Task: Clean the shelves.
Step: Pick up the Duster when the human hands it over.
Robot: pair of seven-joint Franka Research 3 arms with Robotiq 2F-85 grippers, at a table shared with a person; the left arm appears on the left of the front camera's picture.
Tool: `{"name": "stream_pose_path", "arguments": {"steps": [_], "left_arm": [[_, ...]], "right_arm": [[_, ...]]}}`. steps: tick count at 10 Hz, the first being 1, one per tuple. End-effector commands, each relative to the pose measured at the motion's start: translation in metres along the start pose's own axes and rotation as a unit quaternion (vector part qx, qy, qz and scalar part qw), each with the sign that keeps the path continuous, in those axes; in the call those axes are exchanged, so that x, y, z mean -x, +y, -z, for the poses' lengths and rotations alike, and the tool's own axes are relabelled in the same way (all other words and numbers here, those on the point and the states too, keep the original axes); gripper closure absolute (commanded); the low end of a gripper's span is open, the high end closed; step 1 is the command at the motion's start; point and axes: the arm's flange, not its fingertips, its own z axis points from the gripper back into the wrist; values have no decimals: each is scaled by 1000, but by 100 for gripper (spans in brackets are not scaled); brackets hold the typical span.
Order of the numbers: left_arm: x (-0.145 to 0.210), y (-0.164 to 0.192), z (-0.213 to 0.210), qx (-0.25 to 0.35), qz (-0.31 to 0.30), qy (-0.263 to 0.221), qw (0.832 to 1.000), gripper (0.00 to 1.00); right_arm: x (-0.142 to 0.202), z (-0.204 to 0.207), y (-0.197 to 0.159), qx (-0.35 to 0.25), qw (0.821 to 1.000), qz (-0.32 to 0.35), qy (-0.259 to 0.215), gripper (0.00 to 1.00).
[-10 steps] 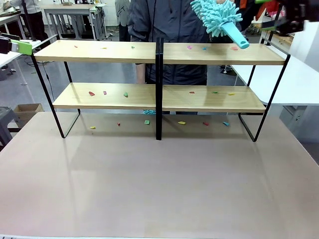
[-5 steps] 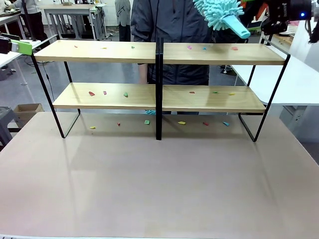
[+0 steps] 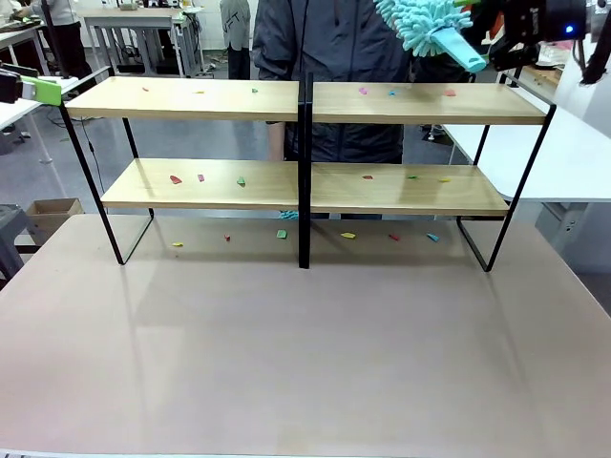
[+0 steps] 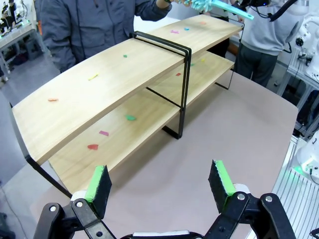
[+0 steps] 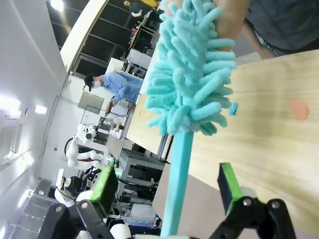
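The shelves (image 3: 191, 98) stand across the far half of the table, two light wooden boards on a black frame, dotted with several small coloured scraps (image 3: 176, 178). A person holds a teal fluffy duster (image 3: 425, 21) above the top board's right end, handle pointing at my right gripper (image 3: 489, 48). In the right wrist view the duster's handle (image 5: 177, 189) runs between the fingers of my right gripper (image 5: 166, 172), whose jaws stand open with a gap on each side. My left gripper (image 4: 158, 169) is open and empty, off the left end of the shelves (image 4: 99, 89).
The person (image 3: 325, 38) stands behind the shelves. More scraps lie on the beige table (image 3: 305, 363) under the lower board. A white table (image 3: 573, 153) is at the right, and a cardboard box (image 3: 52, 212) sits on the floor at the left.
My right gripper has moved left to the end of the duster's handle, and its jaws have narrowed. The person has lifted the duster slightly. The left arm has not moved.
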Motion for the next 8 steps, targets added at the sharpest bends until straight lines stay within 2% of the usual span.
{"name": "stream_pose_path", "arguments": {"steps": [1,2,3,4,6,7,8], "left_arm": [[0,0,1,3,-3,0,1000,0],[0,0,1,3,-3,0,1000,0],[0,0,1,3,-3,0,1000,0],[0,0,1,3,-3,0,1000,0],[0,0,1,3,-3,0,1000,0],[0,0,1,3,-3,0,1000,0],[0,0,1,3,-3,0,1000,0]], "right_arm": [[-12,6,-1,-14,1000,16,17,25],[-11,5,-1,-11,1000,19,17,59],[-10,5,-1,-13,999,21,24,83],[-10,5,-1,-15,999,22,27,100],[-10,7,-1,-12,999,20,27,100],[-9,7,-2,1,1000,17,23,96],[-9,8,-2,-3,999,17,29,100]]}}
